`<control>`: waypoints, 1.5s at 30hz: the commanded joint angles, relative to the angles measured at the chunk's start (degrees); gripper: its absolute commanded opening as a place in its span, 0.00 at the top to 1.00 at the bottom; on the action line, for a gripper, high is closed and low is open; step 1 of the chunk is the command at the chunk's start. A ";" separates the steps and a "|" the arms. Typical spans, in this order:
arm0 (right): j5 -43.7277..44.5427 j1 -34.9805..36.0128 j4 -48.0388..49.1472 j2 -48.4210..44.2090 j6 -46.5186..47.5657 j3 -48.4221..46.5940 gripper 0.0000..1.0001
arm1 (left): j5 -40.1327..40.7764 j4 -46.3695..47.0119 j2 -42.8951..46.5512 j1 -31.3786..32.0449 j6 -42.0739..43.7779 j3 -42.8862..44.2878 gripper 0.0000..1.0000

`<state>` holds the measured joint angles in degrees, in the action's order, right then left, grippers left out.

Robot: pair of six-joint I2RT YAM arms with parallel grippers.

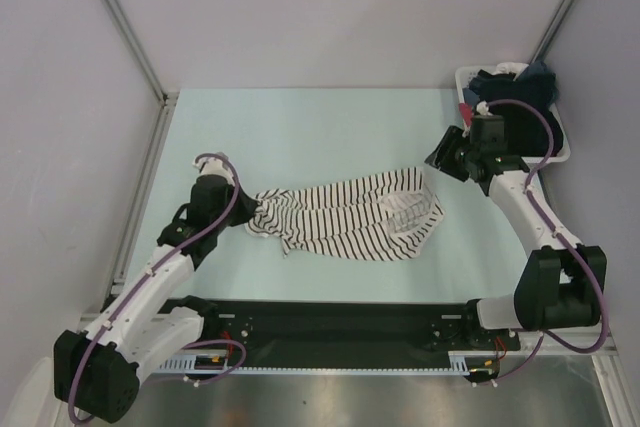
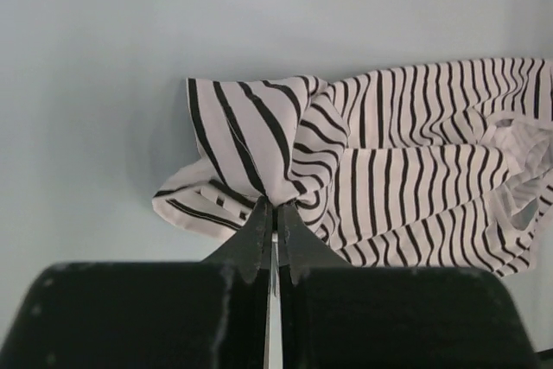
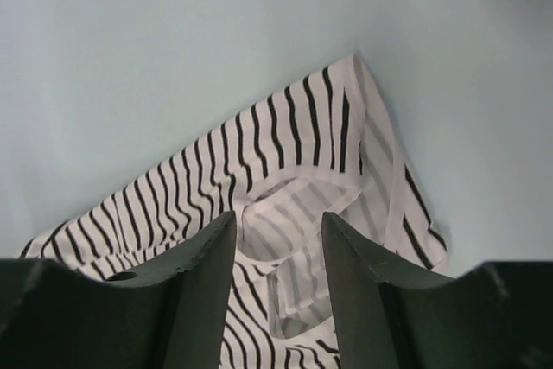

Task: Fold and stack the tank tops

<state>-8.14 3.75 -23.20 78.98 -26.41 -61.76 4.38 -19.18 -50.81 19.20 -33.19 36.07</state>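
Note:
The striped tank top [image 1: 350, 215] lies crumpled across the middle of the table, white with thin black stripes. My left gripper [image 1: 248, 209] is shut on its bunched left end, which shows pinched between the fingers in the left wrist view [image 2: 275, 205]. My right gripper [image 1: 438, 159] is open and empty, hovering above the top's right end, whose straps and neckline [image 3: 298, 213] show between its fingers [image 3: 278, 224]. The black tank top is not clearly in view; dark fabric [image 1: 515, 87] sits in the basket at the back right.
A white basket [image 1: 560, 142] holding dark clothes stands at the back right corner, close behind my right arm. Metal frame rails [image 1: 150, 162] run along the table's left edge. A black bar [image 1: 330, 322] spans the near edge.

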 commanded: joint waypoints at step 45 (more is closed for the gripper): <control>-1.09 18.31 11.07 -17.54 -3.38 32.84 0.48 | -5.88 12.23 -0.78 -0.39 1.55 -13.40 1.00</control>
<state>-10.74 21.91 -11.11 63.22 -29.30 -29.50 -0.82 -9.61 -51.46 19.18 -32.51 23.35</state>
